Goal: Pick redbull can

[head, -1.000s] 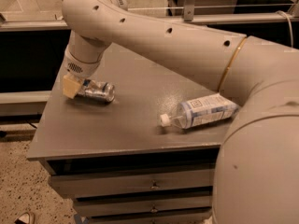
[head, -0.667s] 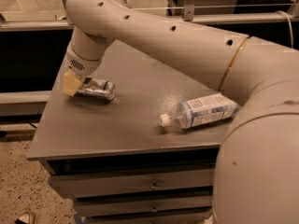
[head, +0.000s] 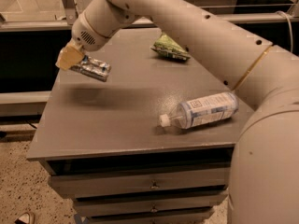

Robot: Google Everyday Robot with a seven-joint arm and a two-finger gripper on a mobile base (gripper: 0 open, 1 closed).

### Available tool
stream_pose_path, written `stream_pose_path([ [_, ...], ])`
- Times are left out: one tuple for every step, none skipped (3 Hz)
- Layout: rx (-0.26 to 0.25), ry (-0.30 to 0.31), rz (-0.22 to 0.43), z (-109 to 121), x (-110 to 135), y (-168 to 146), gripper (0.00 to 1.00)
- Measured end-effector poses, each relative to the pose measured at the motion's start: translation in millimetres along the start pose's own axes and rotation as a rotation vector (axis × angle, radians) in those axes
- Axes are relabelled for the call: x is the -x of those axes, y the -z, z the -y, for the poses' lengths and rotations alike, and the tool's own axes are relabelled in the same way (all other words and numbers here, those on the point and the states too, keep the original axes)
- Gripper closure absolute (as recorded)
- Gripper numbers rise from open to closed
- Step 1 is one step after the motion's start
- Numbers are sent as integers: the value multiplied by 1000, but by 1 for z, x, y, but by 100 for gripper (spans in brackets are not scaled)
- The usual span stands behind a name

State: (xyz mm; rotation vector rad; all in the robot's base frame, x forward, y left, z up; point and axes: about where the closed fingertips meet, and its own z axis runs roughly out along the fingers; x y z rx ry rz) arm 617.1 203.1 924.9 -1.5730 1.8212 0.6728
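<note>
The redbull can (head: 96, 69) is a slim silver can with blue patches. It lies sideways in my gripper (head: 74, 60) at the upper left and hangs above the left part of the grey table (head: 117, 129). Its shadow falls on the tabletop below it. The gripper's tan fingers (head: 69, 57) are shut on the can's left end. My arm reaches in from the right across the top of the view.
A clear plastic bottle (head: 205, 110) with a white cap and a blue-white label lies on its side at the table's right front. A green snack bag (head: 170, 48) lies at the back. Drawers (head: 150, 185) sit under the tabletop. A shelf rail runs along the left.
The gripper has risen with the can, which lay on the table's left side before and now hangs above it. The green bag has come into view.
</note>
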Motion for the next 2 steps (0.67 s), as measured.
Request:
stream_pose_path([
  [89,-17,235,16,23,28,100],
  [131,-40,314,15,37,37,100],
])
